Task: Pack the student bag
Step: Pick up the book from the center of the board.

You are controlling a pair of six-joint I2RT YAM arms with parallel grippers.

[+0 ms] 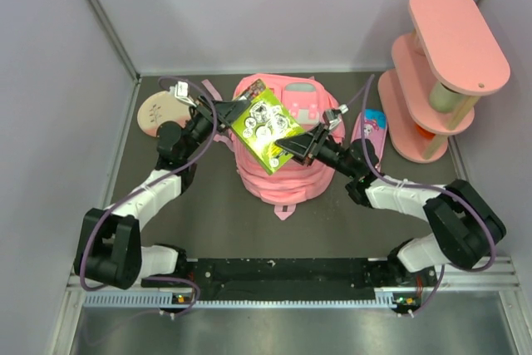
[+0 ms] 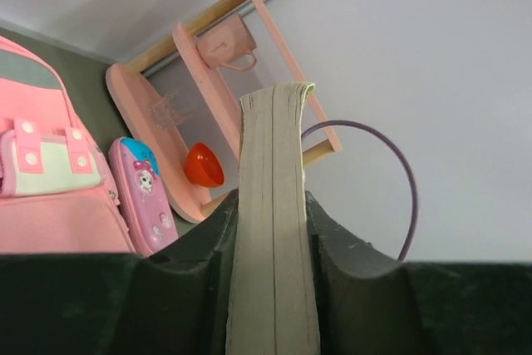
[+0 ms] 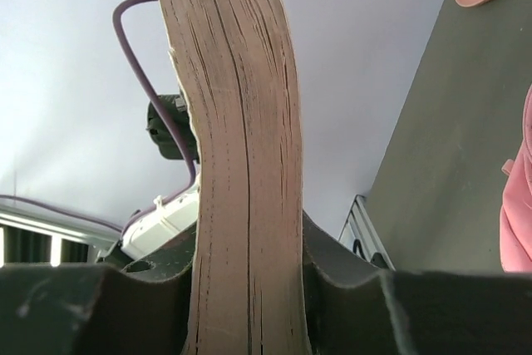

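Left gripper (image 1: 228, 111) is letting go of the green book and right gripper (image 1: 296, 145) is gripping its opposite edge, holding it above the pink backpack (image 1: 278, 182).

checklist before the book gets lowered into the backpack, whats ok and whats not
1. Left end effector clamped on the green book: not ok, its jaws are opening.
2. Right end effector clamped on the book's opposite edge: ok.
3. Book held over the pink backpack: ok.
4. Backpack's main compartment open: cannot tell, the book hides it.
5. Pencil case out from under the book: ok, it lies beside the backpack.
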